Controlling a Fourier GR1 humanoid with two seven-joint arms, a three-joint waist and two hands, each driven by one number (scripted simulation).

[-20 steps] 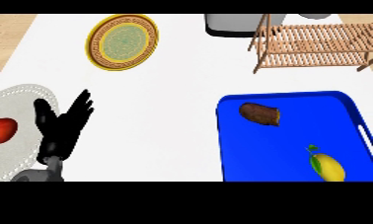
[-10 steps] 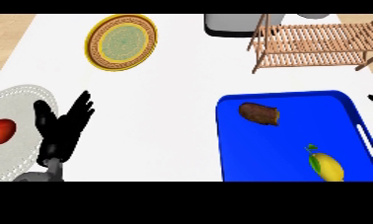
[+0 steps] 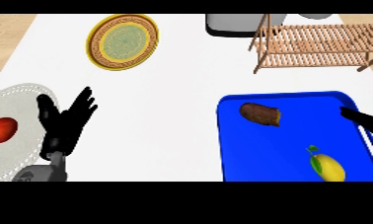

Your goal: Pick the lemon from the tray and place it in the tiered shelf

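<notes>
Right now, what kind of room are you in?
Most likely a kitchen. I'm looking down at a white counter with a yellow plate, a lemon on a blue tray, and a wooden tiered shelf like a dish rack.

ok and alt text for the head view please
A lemon lies near the front of a blue tray that also holds a brown item, with the right hand just showing at the tray's right edge. A wooden tiered shelf stands behind the tray; the left hand rests open at lower left by a white plate.
</notes>
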